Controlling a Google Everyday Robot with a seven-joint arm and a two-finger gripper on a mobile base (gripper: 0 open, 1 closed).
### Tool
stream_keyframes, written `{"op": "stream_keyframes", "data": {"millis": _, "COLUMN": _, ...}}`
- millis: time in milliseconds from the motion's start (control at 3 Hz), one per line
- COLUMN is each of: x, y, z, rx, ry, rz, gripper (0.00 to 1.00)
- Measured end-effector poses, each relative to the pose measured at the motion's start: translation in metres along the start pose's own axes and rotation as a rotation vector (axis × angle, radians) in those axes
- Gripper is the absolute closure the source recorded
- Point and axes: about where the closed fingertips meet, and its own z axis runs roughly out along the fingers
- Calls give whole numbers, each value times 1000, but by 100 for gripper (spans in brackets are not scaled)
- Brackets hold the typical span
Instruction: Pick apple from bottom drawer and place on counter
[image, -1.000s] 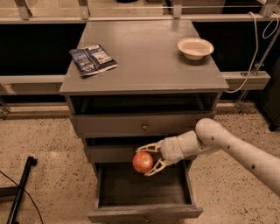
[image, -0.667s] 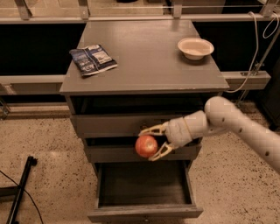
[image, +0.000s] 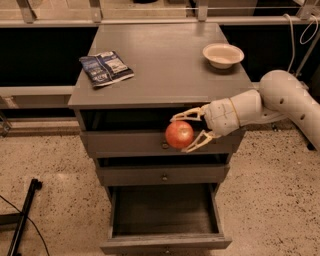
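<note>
The red-orange apple (image: 179, 134) is held in my gripper (image: 186, 132), whose two pale fingers close on it from above and below. It hangs in the air in front of the upper drawer, just below the front edge of the grey counter (image: 160, 65). My white arm reaches in from the right. The bottom drawer (image: 165, 216) stands pulled open below, its dark inside showing nothing in it.
A dark blue snack bag (image: 106, 68) lies on the counter's left side. A cream bowl (image: 223, 54) stands at its back right. Two shallower drawers with knobs sit above the open one. A black stand leg (image: 22, 217) lies on the speckled floor at left.
My gripper has risen with the apple from just above the open bottom drawer to the level of the upper drawer front, close under the counter edge.
</note>
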Motion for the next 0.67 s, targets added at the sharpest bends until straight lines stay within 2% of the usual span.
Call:
{"op": "stream_keyframes", "data": {"millis": 333, "x": -5, "y": -6, "z": 3, "rx": -4, "ry": -2, "rz": -5, "gripper": 100}}
{"op": "stream_keyframes", "data": {"millis": 667, "x": -27, "y": -35, "z": 12, "rx": -15, "ry": -8, "rz": -32, "gripper": 100}}
